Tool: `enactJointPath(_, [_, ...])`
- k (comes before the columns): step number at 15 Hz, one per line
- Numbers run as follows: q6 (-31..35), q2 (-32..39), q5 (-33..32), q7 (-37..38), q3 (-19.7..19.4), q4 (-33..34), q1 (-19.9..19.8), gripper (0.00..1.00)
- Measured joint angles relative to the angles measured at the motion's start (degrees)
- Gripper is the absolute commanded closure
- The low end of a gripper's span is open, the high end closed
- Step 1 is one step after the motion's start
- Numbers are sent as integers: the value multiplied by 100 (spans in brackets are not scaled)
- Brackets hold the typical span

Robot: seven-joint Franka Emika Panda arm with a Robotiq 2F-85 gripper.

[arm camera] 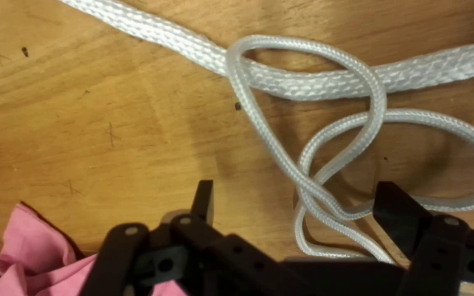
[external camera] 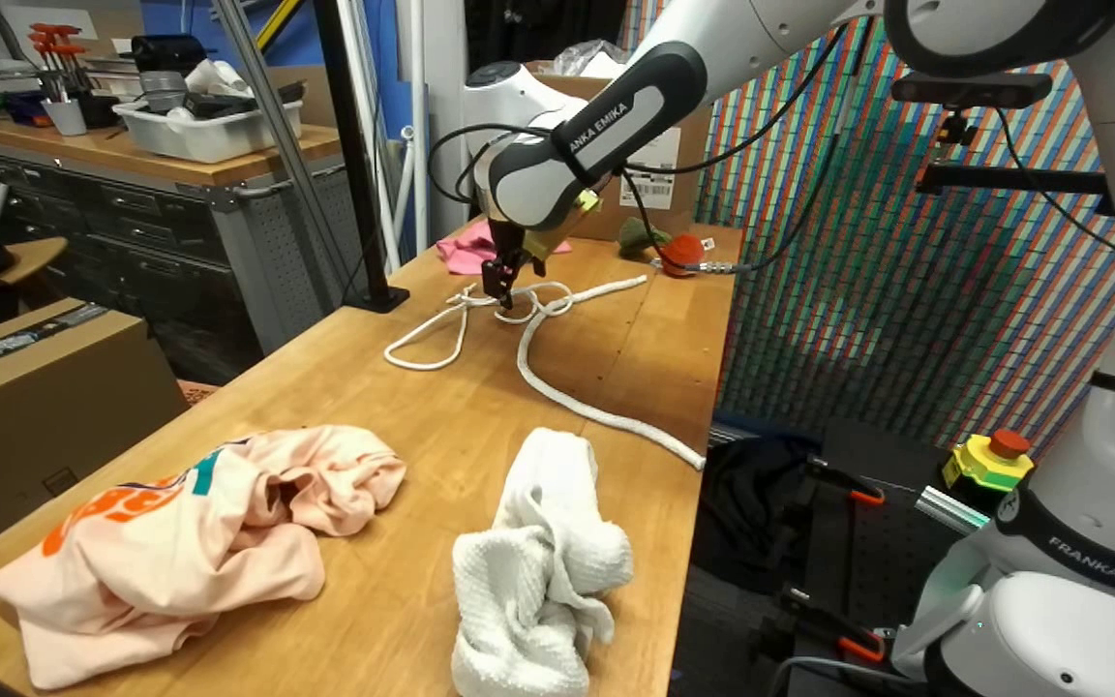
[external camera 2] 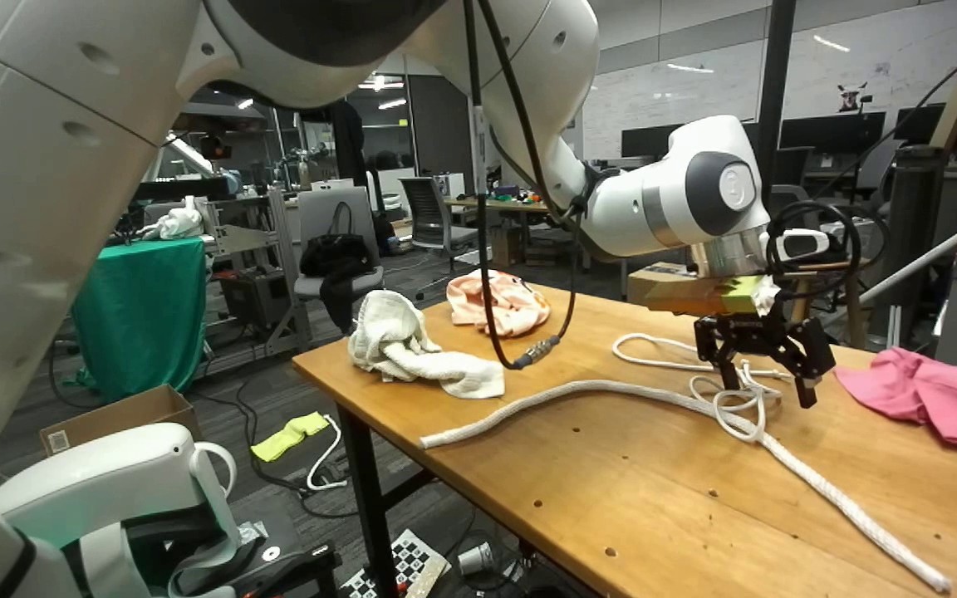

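1. And there's the wooden worktop (external camera: pixel 412 407) in an exterior view, stretching from near to far.
2. Over to its left, a dark drawer unit (external camera: pixel 112 232) beneath a wooden top (external camera: pixel 228 172); nearer, a cardboard box (external camera: pixel 54 407).
3. Look right: a glossy sheet (external camera: pixel 848 319), gridded in many colours, catching the light!
4. Round we go, in an exterior view: dark grey floor (external camera 2: pixel 221 415), green cloth (external camera 2: pixel 146 316) hanging at left, an office chair (external camera 2: pixel 420 212) farther back.
5. And far right, a pale whiteboard (external camera 2: pixel 678 91), streaked with glare, black monitors (external camera 2: pixel 832 131) before it.

- Robotiq gripper (external camera 2: pixel 769 387), right of centre: jaws apart, above thin white cord (external camera 2: pixel 747 378); contact undetermined.
- Thick white rope (external camera 2: pixel 669 395): across wooden table (external camera 2: pixel 611 473), centre to lower right.
- Pink cloth (external camera 2: pixel 939 394): right edge.
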Motion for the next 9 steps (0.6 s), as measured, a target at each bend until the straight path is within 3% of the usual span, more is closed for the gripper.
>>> enactJointPath(2, [-130, 83, 0, -3, 0, 125, -15, 0])
enactJointPath(3, [-186, 122, 2, -6, 0, 194, -21, 5])
enactJointPath(5, [-293, 192, 3, -11, 0, 331, -35, 29])
enactJointPath(6, [-354, 227, 9, -14, 0, 404, -43, 30])
enactJointPath(9, [-503, 305, 56, -22, 0, 590, -74, 54])
